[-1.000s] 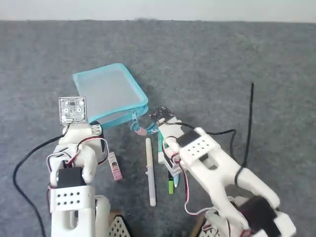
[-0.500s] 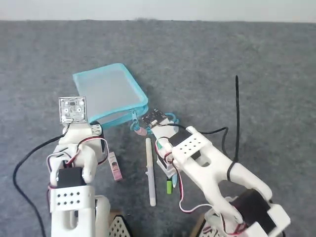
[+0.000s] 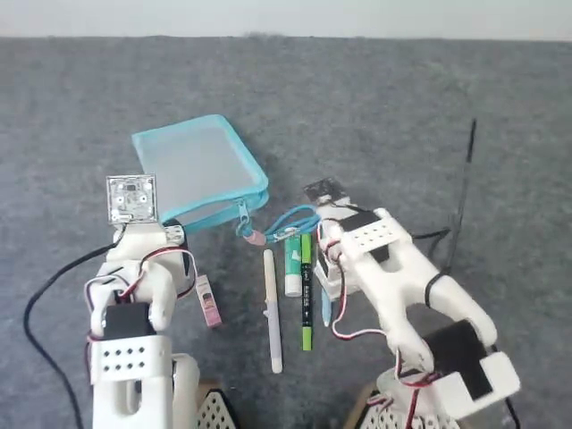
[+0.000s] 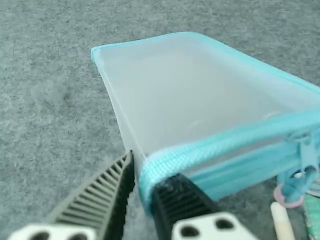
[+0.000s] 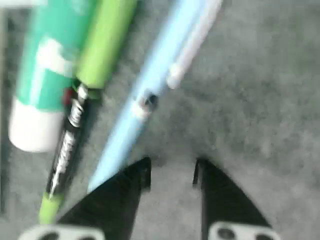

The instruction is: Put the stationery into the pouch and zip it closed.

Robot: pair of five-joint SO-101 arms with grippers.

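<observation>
Left wrist view: left claw (image 4: 145,174) grips pouch (image 4: 200,105) rim.

On the table (image 3: 420,107), the pouch (image 3: 198,168) lies left of centre, with a pen (image 3: 272,308), glue stick (image 3: 292,268) and marker (image 3: 306,295) side by side between it and the front edge.

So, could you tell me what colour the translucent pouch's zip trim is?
Turquoise zip trim, clearest in left wrist view.

Grey carpet-like table covering (image 3: 402,107), narrow pale wall strip (image 3: 286,18) along the far edge, even light
</observation>
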